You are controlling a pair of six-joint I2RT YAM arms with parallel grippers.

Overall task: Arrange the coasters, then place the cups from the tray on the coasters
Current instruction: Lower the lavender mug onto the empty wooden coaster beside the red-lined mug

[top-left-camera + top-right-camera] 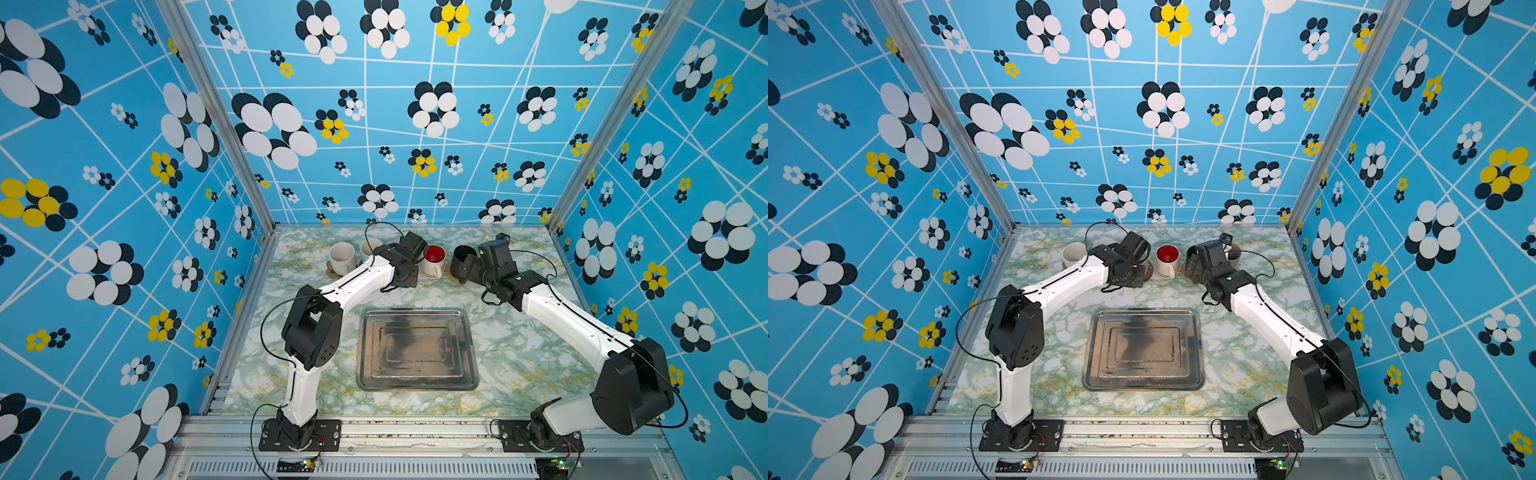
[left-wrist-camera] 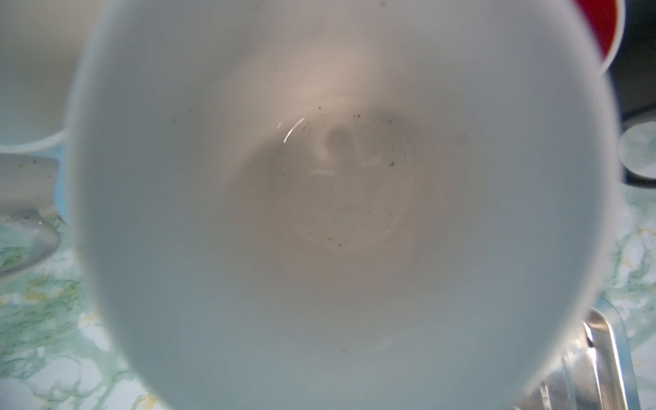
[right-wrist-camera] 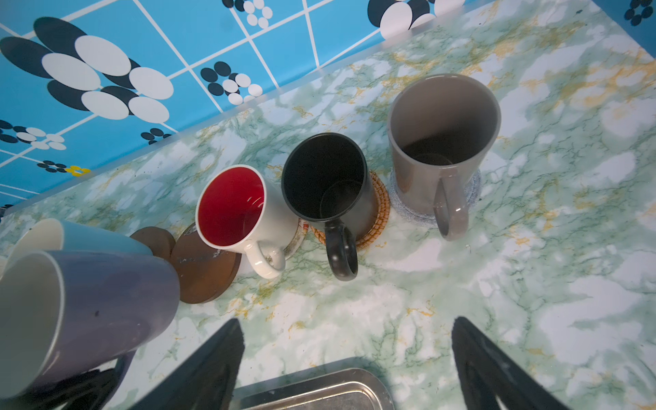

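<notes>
**Left fingers on the last cup, right fingers spread: five cups of six are set down**

The fingers of the left gripper [image 1: 409, 252] are hidden in every view, so I cannot tell directly how they stand. However, the lilac mug [image 3: 113, 301] hangs tilted at this gripper, and the left wrist view looks straight into a pale mug. From this I judge that they pinch it. The fingers [image 3: 213, 369] of the right gripper [image 3: 346, 321] are spread wide with nothing between them, in front of the row of cups.

The row goes from left to right along the far side of the table [image 1: 519, 353].
- The white speckled mug [image 1: 343, 257] stands on the brown paw coaster [image 1: 331, 272].
- The light blue mug [image 3: 106, 237] has the edge of a brown disc [image 3: 156, 241] showing at its base. Whether it sits fully on the disc is hidden.
- The second brown disc [image 3: 202, 277] is bare. The lilac mug is tilted close beside it and does not stand on it yet.
- The mug with red inside [image 3: 230, 206] stands on the white crochet coaster [image 3: 297, 236].
- The black mug [image 3: 330, 181] stands on the rattan coaster [image 3: 381, 209].
- The grey-beige mug [image 3: 440, 142] stands on the pale grey coaster [image 3: 474, 188].

The tray [image 1: 417, 383] in the middle of the table holds no cup. The coasters are therefore arranged and the tray is cleared. In my judgement, what is left is to stand the lilac mug upright on the bare disc and release it.
</notes>
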